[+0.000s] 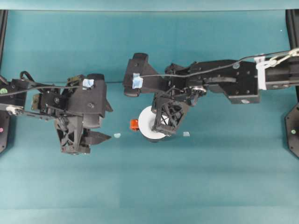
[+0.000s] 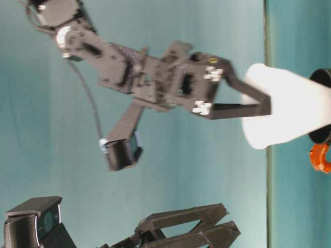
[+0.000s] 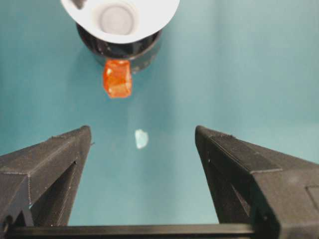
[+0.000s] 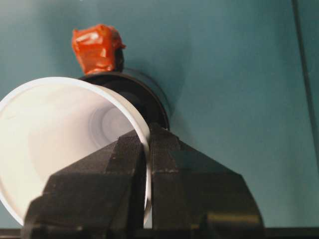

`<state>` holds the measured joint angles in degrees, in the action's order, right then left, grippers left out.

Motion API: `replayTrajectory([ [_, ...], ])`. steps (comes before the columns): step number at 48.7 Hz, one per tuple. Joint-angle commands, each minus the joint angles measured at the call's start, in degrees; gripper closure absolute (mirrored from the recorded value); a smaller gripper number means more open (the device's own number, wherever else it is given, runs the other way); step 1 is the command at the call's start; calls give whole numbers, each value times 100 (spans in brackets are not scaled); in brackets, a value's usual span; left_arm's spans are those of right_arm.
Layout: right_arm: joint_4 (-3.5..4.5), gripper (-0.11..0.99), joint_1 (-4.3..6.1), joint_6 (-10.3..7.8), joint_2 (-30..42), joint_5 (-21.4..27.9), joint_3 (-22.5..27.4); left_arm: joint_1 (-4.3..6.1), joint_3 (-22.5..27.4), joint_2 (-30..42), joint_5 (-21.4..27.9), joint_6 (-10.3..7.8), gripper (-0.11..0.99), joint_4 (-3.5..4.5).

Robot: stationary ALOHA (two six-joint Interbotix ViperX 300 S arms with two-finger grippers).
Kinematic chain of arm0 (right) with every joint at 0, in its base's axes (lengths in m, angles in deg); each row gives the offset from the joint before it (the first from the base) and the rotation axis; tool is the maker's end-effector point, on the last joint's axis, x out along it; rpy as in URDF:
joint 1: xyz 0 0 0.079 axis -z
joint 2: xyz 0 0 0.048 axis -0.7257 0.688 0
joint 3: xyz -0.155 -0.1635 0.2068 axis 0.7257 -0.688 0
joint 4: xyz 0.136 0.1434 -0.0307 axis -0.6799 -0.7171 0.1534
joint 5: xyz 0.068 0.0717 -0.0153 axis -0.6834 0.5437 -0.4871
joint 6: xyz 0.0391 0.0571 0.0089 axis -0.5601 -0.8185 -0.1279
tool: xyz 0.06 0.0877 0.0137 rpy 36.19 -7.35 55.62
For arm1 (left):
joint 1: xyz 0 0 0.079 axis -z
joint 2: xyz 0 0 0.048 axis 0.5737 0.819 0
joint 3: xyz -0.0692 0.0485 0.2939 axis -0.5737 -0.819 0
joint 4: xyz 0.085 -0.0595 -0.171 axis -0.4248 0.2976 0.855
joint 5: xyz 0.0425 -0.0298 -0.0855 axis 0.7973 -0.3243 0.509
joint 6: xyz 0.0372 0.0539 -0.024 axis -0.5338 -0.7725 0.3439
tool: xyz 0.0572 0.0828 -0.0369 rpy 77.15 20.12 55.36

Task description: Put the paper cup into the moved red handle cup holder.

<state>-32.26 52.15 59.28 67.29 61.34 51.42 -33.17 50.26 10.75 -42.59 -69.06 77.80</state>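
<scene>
The white paper cup (image 1: pixel 147 122) stands with its narrow base inside the glossy black red handle cup holder (image 4: pixel 144 97), whose orange-red handle (image 1: pixel 134 124) sticks out to the left. My right gripper (image 4: pixel 148 149) is shut on the paper cup's rim (image 4: pixel 75 87), one finger inside the cup and one outside. From table level, the paper cup (image 2: pixel 289 106) leans slightly in the holder (image 2: pixel 323 77). My left gripper (image 3: pixel 142 154) is open on the near side of the handle (image 3: pixel 117 78), with nothing between its fingers (image 3: pixel 55 154).
Two small pale scraps lie on the teal table, one (image 1: pixel 117 135) left of the holder and another (image 1: pixel 186 134) to its right. The left arm (image 1: pixel 74 112) hovers to the holder's left.
</scene>
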Motion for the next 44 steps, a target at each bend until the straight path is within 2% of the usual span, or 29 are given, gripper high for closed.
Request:
replayTrajectory([
  [1,-9,98,-18,-9,-18,-229,-53,35,70,-70,-44,18,-2,-9],
  [9,-9,98,-9,0,53,-387,-141,35,70,-53,-44,26,-2,-9],
  [34,-9,97,-9,-9,97,-387,-114,35,79,-53,-44,26,-2,-9],
  [40,-9,92,-9,-9,97,-369,-123,44,70,-53,-44,26,-2,-9],
  [44,-9,85,-9,-9,97,-343,-123,44,70,-53,-44,18,-2,-9],
])
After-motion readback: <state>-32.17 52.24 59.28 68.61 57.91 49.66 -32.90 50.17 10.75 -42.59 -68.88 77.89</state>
